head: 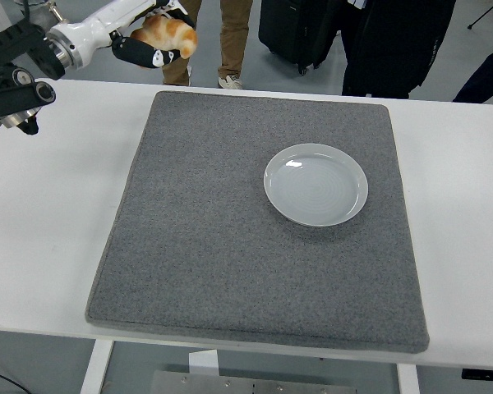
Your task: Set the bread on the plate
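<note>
My left hand [152, 39] is shut on the bread [169, 33], a golden-brown roll. It holds it high in the air near the picture's top left, above the table's far left edge. The white plate [315, 184] sits empty on the grey mat [255, 246], right of centre and well apart from the hand. The right arm is out of view.
The grey mat covers most of the white table [45, 222]. People's legs [222, 41] and a dark suitcase [300, 29] stand beyond the table's far edge.
</note>
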